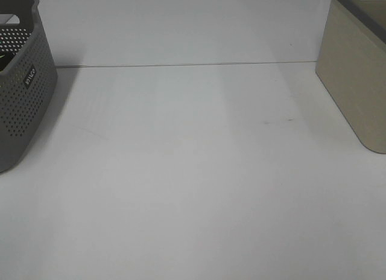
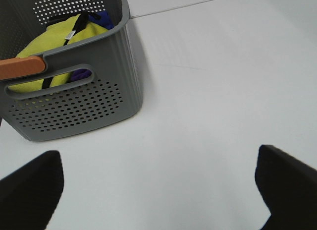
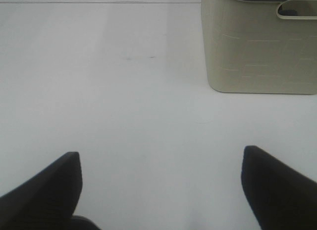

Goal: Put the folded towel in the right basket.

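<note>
The right basket (image 1: pixel 356 75) is beige and stands at the table's right edge; it also shows in the right wrist view (image 3: pixel 257 46). No folded towel shows on the table. A yellow cloth bundle (image 2: pixel 49 39) with black trim lies in the grey perforated left basket (image 2: pixel 74 106), and I cannot tell whether it is the towel. My left gripper (image 2: pixel 158 190) is open and empty, near the grey basket. My right gripper (image 3: pixel 161 185) is open and empty, a little way from the beige basket. Neither gripper shows in the exterior high view.
The grey basket (image 1: pixel 27 93) stands at the table's left edge. A blue item (image 2: pixel 104 17) lies beside the yellow cloth, and an orange-brown bar (image 2: pixel 20 67) sits at the basket's rim. The white table (image 1: pixel 193 171) spreads between the two baskets.
</note>
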